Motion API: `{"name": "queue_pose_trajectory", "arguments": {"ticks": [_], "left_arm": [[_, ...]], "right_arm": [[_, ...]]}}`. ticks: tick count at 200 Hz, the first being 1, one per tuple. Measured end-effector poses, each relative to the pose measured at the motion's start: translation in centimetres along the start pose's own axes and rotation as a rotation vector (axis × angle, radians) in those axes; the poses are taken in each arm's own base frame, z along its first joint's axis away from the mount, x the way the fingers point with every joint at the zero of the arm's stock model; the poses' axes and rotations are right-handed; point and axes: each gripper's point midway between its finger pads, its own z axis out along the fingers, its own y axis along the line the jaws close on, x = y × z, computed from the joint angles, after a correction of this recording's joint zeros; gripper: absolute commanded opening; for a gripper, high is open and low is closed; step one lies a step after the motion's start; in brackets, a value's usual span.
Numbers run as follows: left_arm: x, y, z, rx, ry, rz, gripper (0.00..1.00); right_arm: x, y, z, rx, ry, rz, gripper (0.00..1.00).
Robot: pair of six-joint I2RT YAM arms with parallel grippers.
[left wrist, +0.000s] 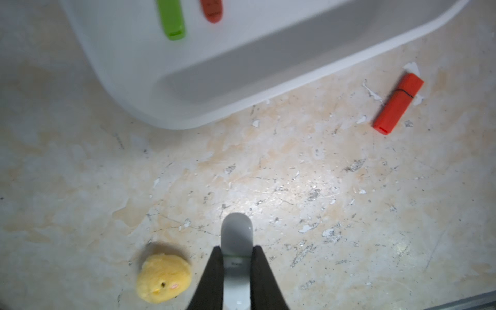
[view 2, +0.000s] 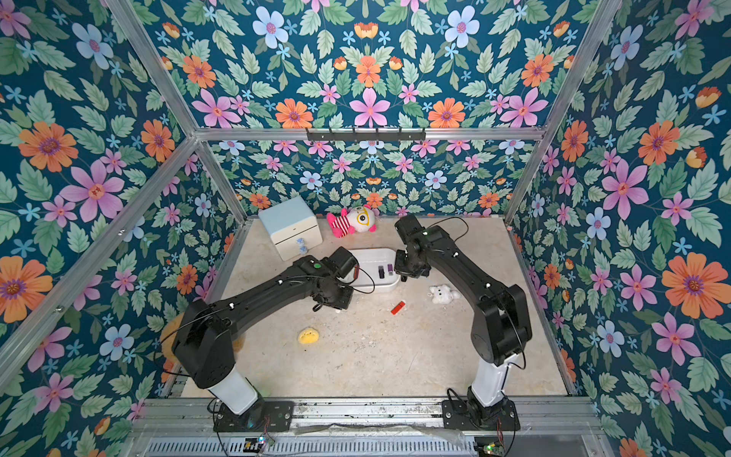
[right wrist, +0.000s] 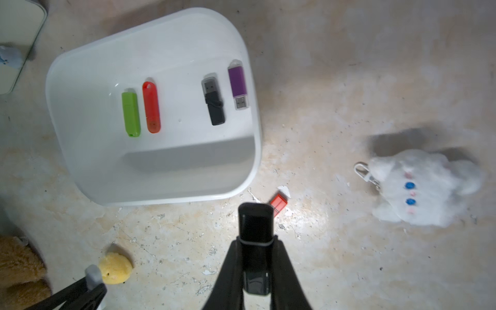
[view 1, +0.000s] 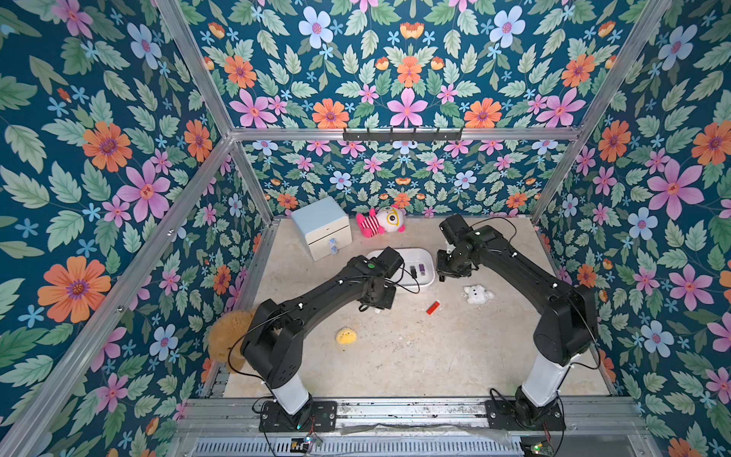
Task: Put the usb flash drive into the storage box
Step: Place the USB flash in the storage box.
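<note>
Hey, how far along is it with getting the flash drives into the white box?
Done: the storage box holds a green drive, orange drive, clear-capped black drive and purple drive. In hand: the left gripper is shut on a grey drive, the right gripper on a glossy black drive, neither yet in the box. Left: drop those two in, then fetch the red drive lying on the table.
</note>
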Motion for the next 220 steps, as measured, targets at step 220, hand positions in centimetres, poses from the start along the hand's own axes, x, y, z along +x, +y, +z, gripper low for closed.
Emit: {"name": "queue_pose_trajectory", "arguments": {"ticks": [220], "left_arm": [[0.2, 6.6, -0.5, -0.036, 0.003, -0.144, 0.0]], "right_arm": [[-2.6, 6.6, 13.6, 0.037, 0.174, -0.119, 0.0]]}}
